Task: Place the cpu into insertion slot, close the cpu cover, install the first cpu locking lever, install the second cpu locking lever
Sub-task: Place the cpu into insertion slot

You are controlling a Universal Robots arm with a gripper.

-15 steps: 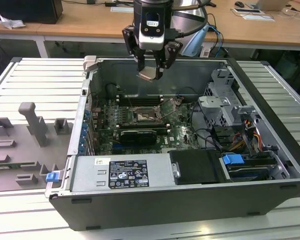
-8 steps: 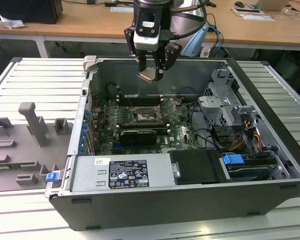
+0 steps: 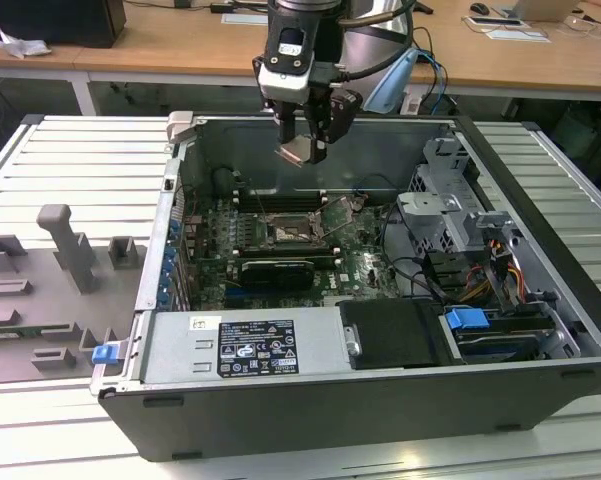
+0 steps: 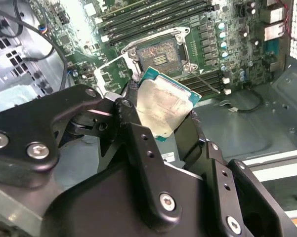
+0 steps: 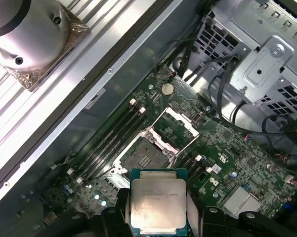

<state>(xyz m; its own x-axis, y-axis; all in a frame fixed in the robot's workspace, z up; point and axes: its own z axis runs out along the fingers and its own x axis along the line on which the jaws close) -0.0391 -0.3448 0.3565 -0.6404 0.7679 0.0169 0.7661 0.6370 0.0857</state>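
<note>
My gripper [image 3: 302,148] hangs above the open computer case and is shut on the cpu [image 3: 293,152], a small square chip with a pale metal top. In both wrist views the cpu [image 4: 163,104] [image 5: 158,200] sits between the black fingers [image 4: 131,128], well above the green motherboard [image 3: 365,262]. The insertion slot [image 5: 144,157] [image 4: 158,57] [image 3: 291,232] lies bare below it, with its contact grid showing. Beside the slot, the cpu cover [image 5: 179,123] [image 4: 110,73] is swung open on its hinge.
Long black memory slots [image 3: 280,195] run behind the socket. A metal drive cage [image 3: 445,215] with cables fills the case's side at the exterior view's right. The power supply [image 3: 242,345] spans the front. A grey fixture [image 3: 65,255] stands outside the case at the exterior view's left.
</note>
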